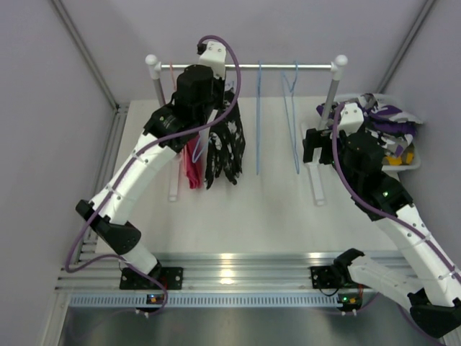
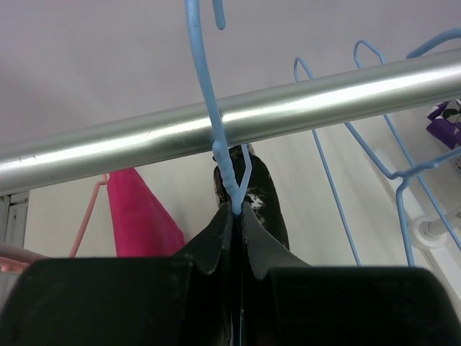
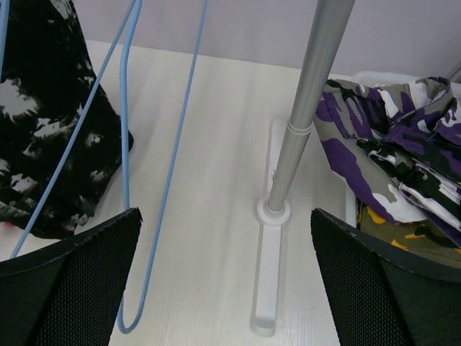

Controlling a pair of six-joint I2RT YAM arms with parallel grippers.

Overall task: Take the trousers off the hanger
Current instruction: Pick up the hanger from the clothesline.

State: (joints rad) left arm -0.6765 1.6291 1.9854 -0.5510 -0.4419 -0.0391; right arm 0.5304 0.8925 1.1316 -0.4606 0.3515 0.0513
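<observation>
My left gripper point(image 2: 238, 209) is shut on the neck of a blue hanger point(image 2: 225, 169), just under the silver rail point(image 2: 324, 94). The hanger's hook crosses in front of the rail. Black trousers with white print point(image 1: 227, 148) hang from this hanger below the jaws. Hot pink trousers point(image 1: 192, 169) hang on a pink hanger point(image 2: 86, 216) to the left. Purple camouflage trousers point(image 3: 389, 137) and yellow camouflage trousers point(image 3: 403, 234) lie in a heap at the right. My right gripper point(image 3: 225, 213) stands open and holds nothing, low by the rack's right post point(image 3: 302, 122).
Two bare blue hangers point(image 1: 258, 122) point(image 1: 294, 122) hang from the rail between the black trousers and the right post. A white basket point(image 1: 414, 164) holds the camouflage heap. The post's white foot point(image 3: 266, 281) lies on the table between my right fingers.
</observation>
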